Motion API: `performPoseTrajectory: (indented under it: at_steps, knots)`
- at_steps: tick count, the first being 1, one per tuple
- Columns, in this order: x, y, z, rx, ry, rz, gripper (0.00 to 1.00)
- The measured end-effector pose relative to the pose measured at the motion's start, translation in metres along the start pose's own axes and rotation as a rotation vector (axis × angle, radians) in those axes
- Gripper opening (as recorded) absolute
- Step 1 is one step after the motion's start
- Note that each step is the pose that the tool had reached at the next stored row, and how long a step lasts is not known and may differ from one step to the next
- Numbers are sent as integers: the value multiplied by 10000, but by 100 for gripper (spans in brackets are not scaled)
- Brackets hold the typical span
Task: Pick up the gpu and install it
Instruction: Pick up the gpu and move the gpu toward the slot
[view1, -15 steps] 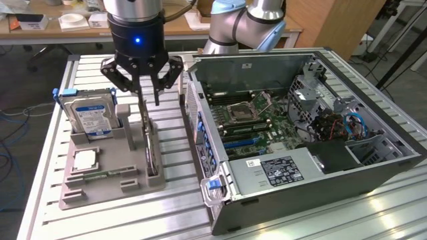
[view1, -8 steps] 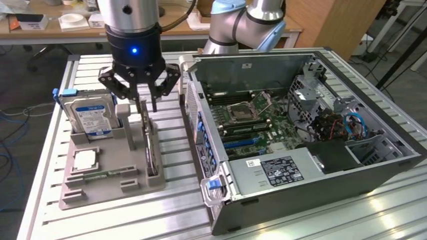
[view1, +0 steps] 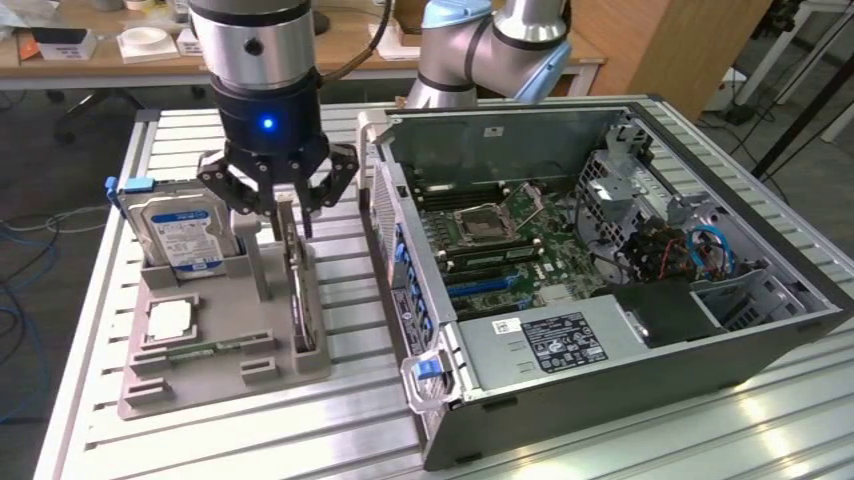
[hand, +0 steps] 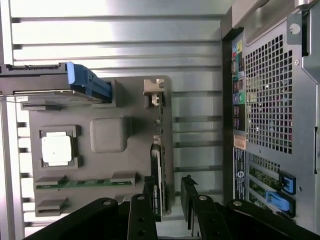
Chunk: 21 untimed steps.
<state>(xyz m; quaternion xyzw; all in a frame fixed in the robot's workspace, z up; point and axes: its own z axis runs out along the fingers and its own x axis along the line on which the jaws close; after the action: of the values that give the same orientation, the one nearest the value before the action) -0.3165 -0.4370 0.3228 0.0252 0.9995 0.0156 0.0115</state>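
Copper-brown board with a black cooler: the gpu (hand: 158, 167), standing on edge in a slot of the grey holder tray (hand: 107, 135), its metal bracket at the far end.

Gripper (hand: 167, 182): poised over the card's near end, jaws part-open and straddling it, not clamped. One of the fingers (hand: 148, 192) sits just beside the board, the other stands apart.

Neighbours: blue-labelled hard drive (view1: 180, 235) upright in the same tray; open computer case (view1: 601, 250) at the exterior view's right.

Hazards, judged:
- An off-centre closure may push the card sideways against its slot.
- A shallow pinch may let the card tilt or slip.
- The linkage may clip the hard drive.
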Motion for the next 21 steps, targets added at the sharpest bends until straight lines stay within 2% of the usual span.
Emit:
performPoseTrajectory:
  at_steps: [21]
  knots:
    - [32,-167,377,0,0,0,36]
